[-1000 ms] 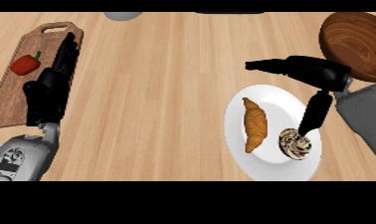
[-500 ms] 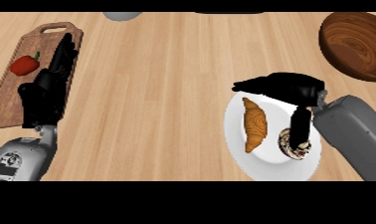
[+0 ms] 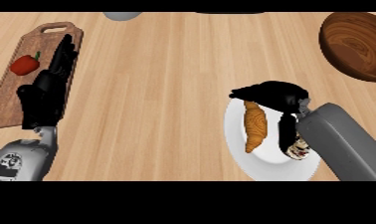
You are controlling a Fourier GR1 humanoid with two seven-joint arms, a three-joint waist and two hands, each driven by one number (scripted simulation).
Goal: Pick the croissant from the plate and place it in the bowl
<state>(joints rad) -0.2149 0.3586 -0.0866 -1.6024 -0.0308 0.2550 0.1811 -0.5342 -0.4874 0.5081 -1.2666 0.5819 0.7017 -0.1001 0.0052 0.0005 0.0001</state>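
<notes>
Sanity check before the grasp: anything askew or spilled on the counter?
Nothing stands out. The croissant lies whole on the white plate, the wooden bowl sits upright, and the red pepper rests on the cutting board.

My black right hand point(image 3: 275, 96) covers the round white plate's point(image 3: 268, 166) upper rim. My grey forearm point(image 3: 339, 141) hides part of a small brown-and-white item point(image 3: 297, 149), unidentifiable. The dark wooden bowl point(image 3: 352, 44) is cut off at right.

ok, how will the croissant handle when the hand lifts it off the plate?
The croissant looks flaky, so probably light and crushable. Long and tapered, it may pivot if pinched near one tip. It lies flat on the plate, so rolling seems unlikely. The right hand hovers over its top end.
</notes>
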